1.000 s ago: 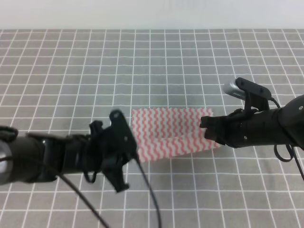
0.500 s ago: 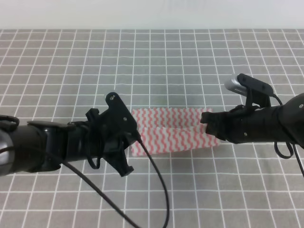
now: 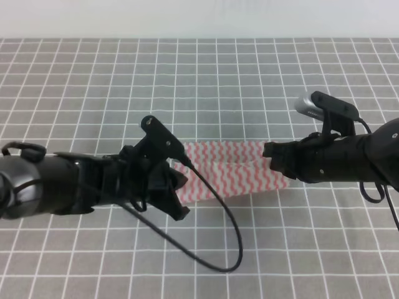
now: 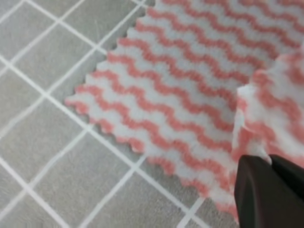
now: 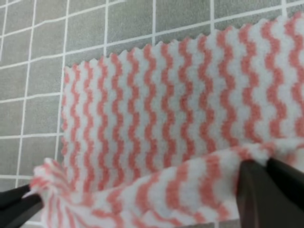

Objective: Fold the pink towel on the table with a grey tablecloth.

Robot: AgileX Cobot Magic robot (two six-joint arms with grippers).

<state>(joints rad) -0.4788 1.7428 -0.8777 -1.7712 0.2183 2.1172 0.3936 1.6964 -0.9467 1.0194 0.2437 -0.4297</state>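
I see my left gripper (image 3: 176,187) with jaws pinched on the near left corner of the pink towel (image 3: 234,171), and my right gripper (image 3: 277,163) clamping its near right corner; the lifted edge folds over the striped cloth lying mid-tabletop (image 3: 199,81).
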